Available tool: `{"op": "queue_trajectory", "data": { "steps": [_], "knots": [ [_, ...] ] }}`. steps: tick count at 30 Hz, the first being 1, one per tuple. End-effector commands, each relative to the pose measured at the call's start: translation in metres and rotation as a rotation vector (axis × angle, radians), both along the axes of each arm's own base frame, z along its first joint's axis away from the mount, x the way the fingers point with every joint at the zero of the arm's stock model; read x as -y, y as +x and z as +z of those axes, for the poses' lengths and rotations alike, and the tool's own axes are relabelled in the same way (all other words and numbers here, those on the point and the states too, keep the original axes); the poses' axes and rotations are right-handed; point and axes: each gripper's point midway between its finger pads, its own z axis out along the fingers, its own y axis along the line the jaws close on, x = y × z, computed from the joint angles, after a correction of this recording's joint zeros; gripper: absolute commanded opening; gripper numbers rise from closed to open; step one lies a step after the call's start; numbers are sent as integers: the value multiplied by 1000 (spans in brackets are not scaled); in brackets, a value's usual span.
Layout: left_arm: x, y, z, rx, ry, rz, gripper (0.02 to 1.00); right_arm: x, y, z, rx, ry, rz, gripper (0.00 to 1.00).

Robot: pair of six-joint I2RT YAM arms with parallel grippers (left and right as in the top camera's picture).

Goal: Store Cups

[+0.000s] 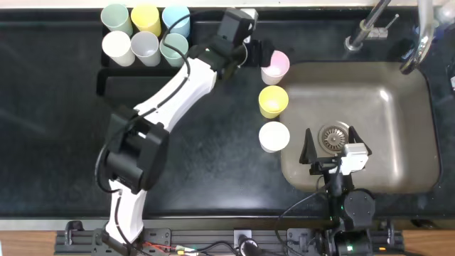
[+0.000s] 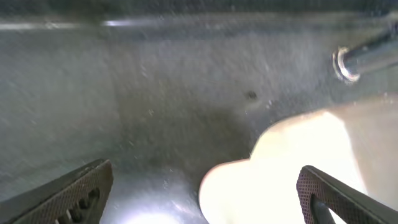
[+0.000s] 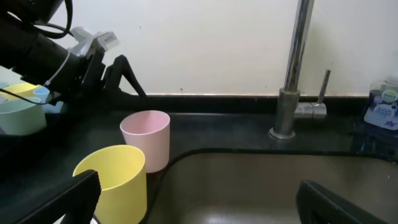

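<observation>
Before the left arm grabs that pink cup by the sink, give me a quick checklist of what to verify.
1. Left hand open: ok, jaws wide apart.
2. Pink cup upright: ok, mouth up beside the sink.
3. Pink cup centred between the fingers: not ok, it sits nearer one finger.
4. Yellow cup clear of the grasp: cannot tell, it stands close beside the pink cup.
5. Right hand out of the way: ok, open, up over the sink.
</observation>
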Motion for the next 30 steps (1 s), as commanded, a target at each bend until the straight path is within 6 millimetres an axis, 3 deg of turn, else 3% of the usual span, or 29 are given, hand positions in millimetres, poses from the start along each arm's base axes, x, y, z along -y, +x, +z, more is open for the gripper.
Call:
{"op": "queue_trajectory", "data": {
  "steps": [1, 9, 13, 23, 30],
  "knots": [
    [6, -4, -2, -15, 18, 5, 967, -1, 0, -3, 3, -3, 5, 998],
    [6, -14, -10, -49, 55, 7, 939, -1, 0, -3, 3, -3, 5, 998],
    [4, -17, -14, -56, 76, 14, 851, -1, 0, -3, 3, -3, 5, 998],
    [19, -20, -33, -63, 81, -10, 759, -1, 0, -3, 3, -3, 5, 998],
    [20, -21, -34, -60, 84, -11, 623, -1, 0, -3, 3, -3, 5, 998]
  ]
}}
